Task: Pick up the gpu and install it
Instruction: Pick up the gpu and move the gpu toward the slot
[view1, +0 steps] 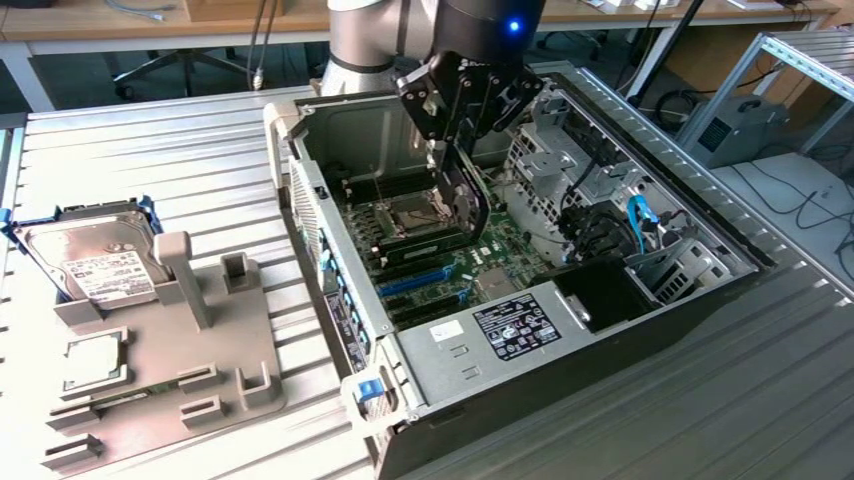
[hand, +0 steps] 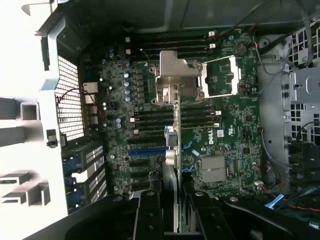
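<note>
The gripper (view1: 451, 150) hangs over the open case (view1: 314, 205), its fingers (hand: 150, 212) closed narrow on the gpu (view1: 467, 205) and gripping it by its upper edge. The card hangs on edge, down inside the case above the motherboard (view1: 514, 250). In the exterior view its lower end is just beside the silver CPU socket (view1: 407, 215) and above the dark memory slots. Whether it touches the board cannot be told. In the wrist view the gpu (hand: 170, 170) appears edge-on as a thin strip between the two fingers, running across the board (hand: 230, 135) toward the socket (hand: 177, 80). The blue slots (hand: 147, 150) lie just to one side of the strip. In the exterior view those slots (view1: 411, 283) sit nearer the power supply (view1: 514, 325) than the card does. Close beside the case, on the exterior view's left, a grey fixture (view1: 200, 370) rests on the metal table (view1: 134, 160). It holds a hard drive (view1: 94, 262) and a square CPU chip (view1: 94, 362).
</note>
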